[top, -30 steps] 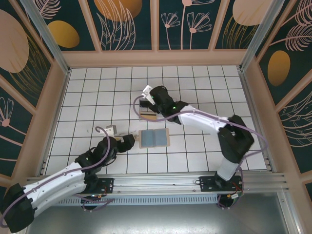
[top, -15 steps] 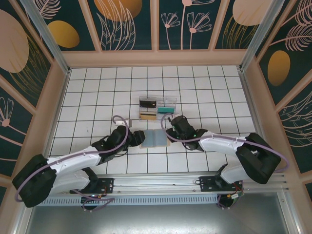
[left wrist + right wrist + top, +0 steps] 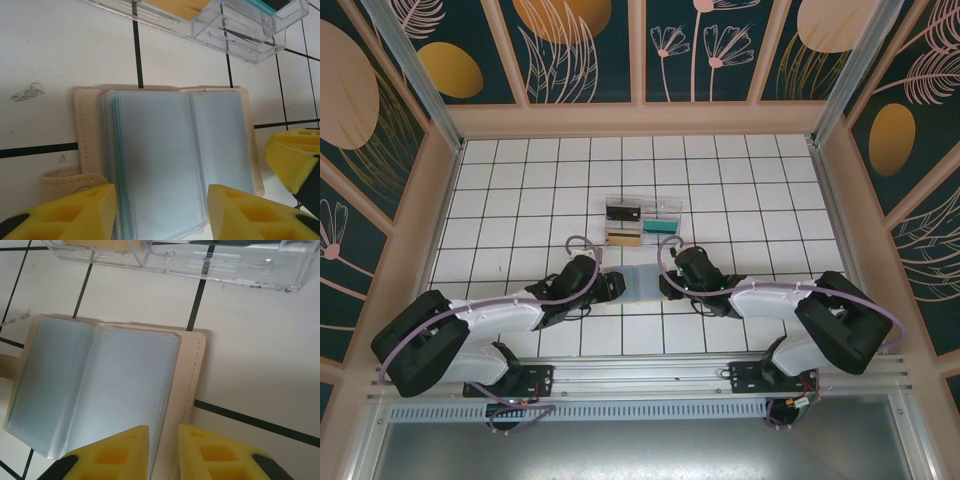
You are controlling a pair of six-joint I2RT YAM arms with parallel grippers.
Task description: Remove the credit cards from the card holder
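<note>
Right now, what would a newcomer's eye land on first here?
The card holder lies open at the centre of the tiled table, its clear sleeves facing up. Both tools meet at it. The left tool straddles its pages with fingers wide, and the right tool has its fingers nearly together at the holder's right side. Just behind sits a clear tray with coloured contents.

Bright, even light was cast from above, soft shadows were thrown, and the card holder was dully glazed.
</note>
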